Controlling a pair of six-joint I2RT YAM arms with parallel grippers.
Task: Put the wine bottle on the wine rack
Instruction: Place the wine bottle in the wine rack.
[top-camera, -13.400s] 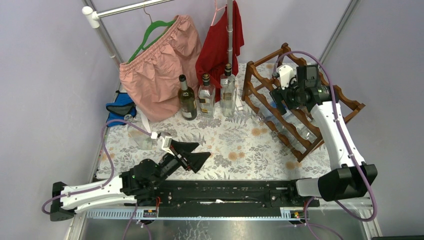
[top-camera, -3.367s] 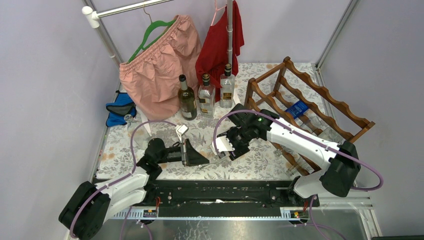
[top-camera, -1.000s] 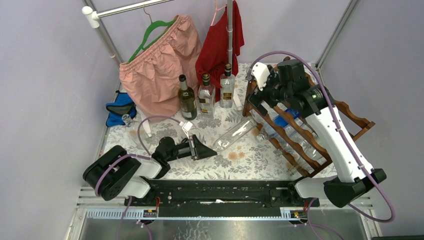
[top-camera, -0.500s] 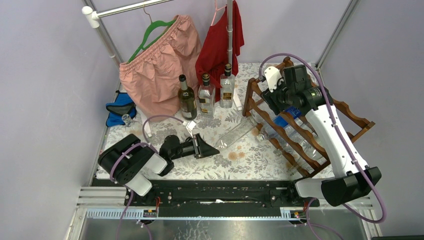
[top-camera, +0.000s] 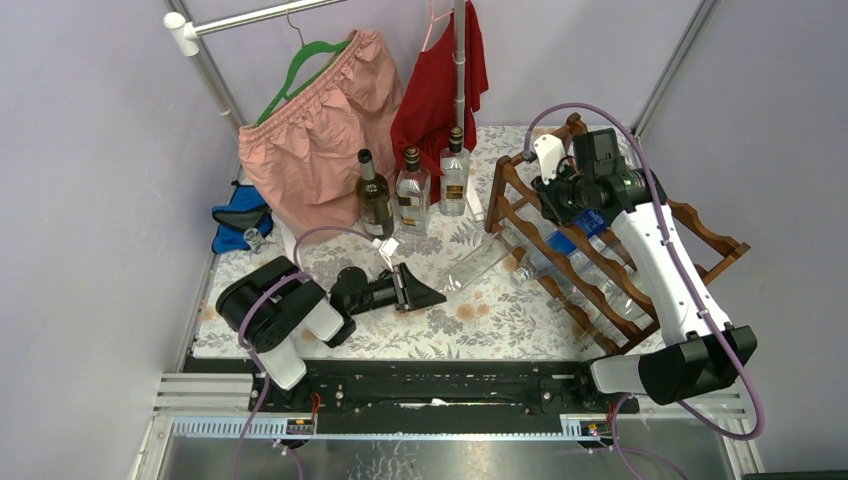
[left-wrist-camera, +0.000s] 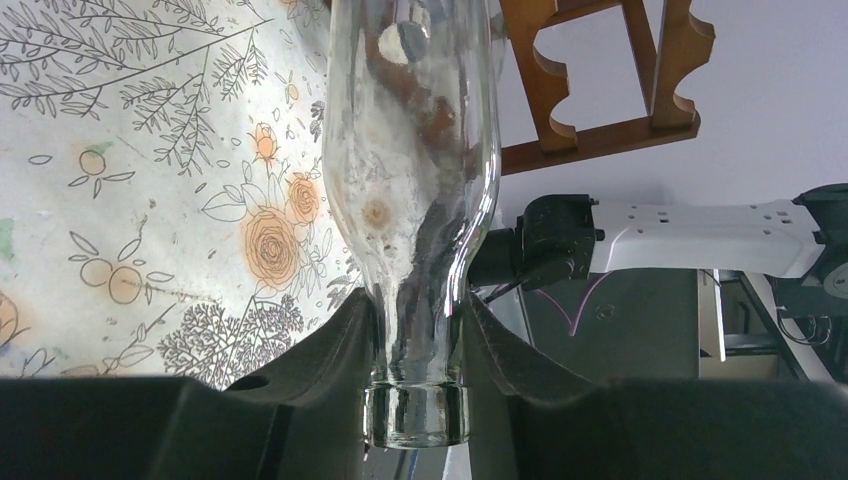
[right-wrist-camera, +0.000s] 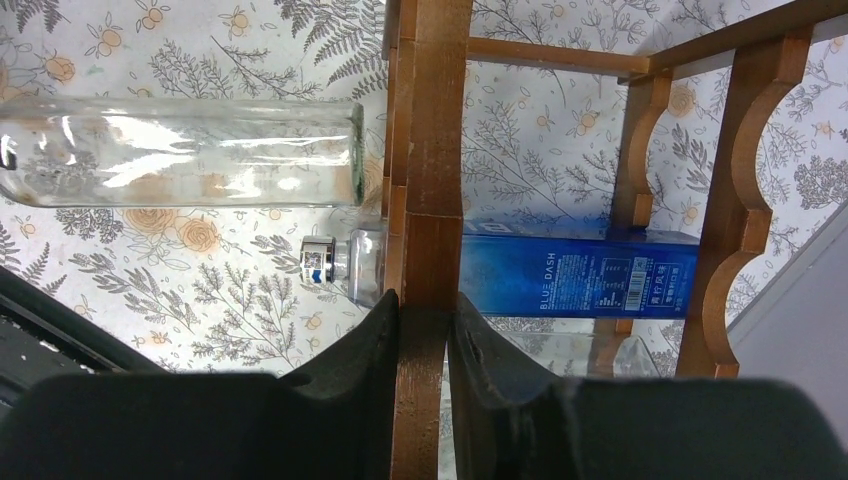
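Observation:
The wine bottle (top-camera: 478, 262) is clear empty glass and is held above the flowered tablecloth, its base toward the wine rack (top-camera: 640, 190). My left gripper (top-camera: 436, 291) is shut on its neck; in the left wrist view the neck sits between the fingers (left-wrist-camera: 415, 330) and the bottle body (left-wrist-camera: 410, 150) runs away toward the rack (left-wrist-camera: 600, 130). My right gripper (top-camera: 552, 200) is shut on a wooden upright of the rack (right-wrist-camera: 430, 150), the black fingers pressed on both sides at the gripper's tips (right-wrist-camera: 423, 320). The bottle's base end (right-wrist-camera: 180, 150) lies just left of that upright.
A blue-labelled bottle (right-wrist-camera: 570, 280) lies in the rack's lower tier. Three bottles (top-camera: 411, 190) stand at the back of the table. Pink shorts (top-camera: 320, 130) and a red garment (top-camera: 440, 80) hang from a rail behind them. A blue object (top-camera: 240, 225) lies at the far left.
My right gripper has shifted a little to the right and closed from wide open onto the rack's upright. The left arm has pushed the bottle slightly toward the rack.

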